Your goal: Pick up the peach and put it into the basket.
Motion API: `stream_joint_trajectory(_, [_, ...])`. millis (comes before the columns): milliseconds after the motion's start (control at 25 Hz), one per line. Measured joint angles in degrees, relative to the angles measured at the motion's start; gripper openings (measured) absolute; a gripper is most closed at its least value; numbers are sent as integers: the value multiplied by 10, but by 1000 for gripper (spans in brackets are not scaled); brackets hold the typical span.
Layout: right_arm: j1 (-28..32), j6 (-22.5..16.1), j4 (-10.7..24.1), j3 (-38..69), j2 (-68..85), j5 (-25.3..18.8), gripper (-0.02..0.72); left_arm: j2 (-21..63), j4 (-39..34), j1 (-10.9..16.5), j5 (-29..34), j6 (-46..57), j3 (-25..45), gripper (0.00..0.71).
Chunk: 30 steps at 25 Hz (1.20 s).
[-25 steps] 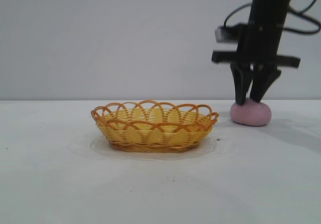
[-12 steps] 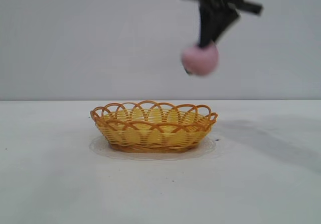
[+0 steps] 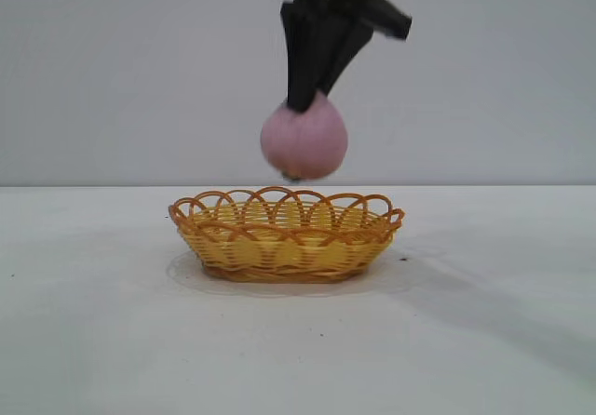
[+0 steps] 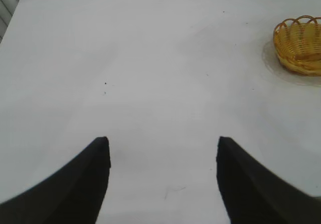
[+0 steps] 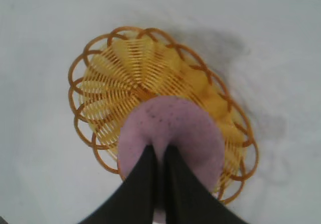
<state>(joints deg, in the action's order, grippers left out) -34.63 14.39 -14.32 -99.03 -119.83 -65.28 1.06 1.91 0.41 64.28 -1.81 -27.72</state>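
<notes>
The pink-mauve peach (image 3: 304, 142) hangs in the air just above the middle of the yellow wicker basket (image 3: 285, 236), clear of its rim. My right gripper (image 3: 309, 99) comes down from above and is shut on the peach's pointed top. In the right wrist view the peach (image 5: 173, 128) sits pinched between the two black fingers (image 5: 142, 181), with the basket (image 5: 108, 78) directly below it. My left gripper (image 4: 163, 146) hovers open over bare table, far from the basket (image 4: 299, 45), holding nothing.
The white table (image 3: 93, 322) stretches around the basket on all sides. A plain grey wall stands behind it. The right arm's shadow (image 3: 484, 294) lies on the table to the right of the basket.
My right gripper closed on the peach where it lay on the table at the right, lifted it, and carried it left to above the basket. The left gripper has not moved.
</notes>
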Motion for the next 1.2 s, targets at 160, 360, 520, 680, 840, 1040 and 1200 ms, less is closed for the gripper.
stream_joint_trajectory(160, [0,14,-16,0,-43,3,0,0,0,0,0,0,0,445])
stream_joint_trajectory(360, [0,17,-31,0,-56,12,55,0,0,0,0,0,0,445])
stream_joint_trajectory(520, [0,0,-13,-1,-53,13,290,0,0,0,0,0,0,445])
stream_joint_trajectory(680, [8,-21,-2,-1,-24,17,430,0,0,0,0,0,0,445])
stream_joint_trajectory(840, [75,-63,23,-1,25,48,472,0,0,0,0,0,0,445])
stream_joint_trajectory(1040, [232,-116,78,-2,17,54,456,0,0,0,0,0,0,445])
stream_joint_trajectory(1200, [301,-135,86,0,-17,55,456,0,0,0,0,0,0,445])
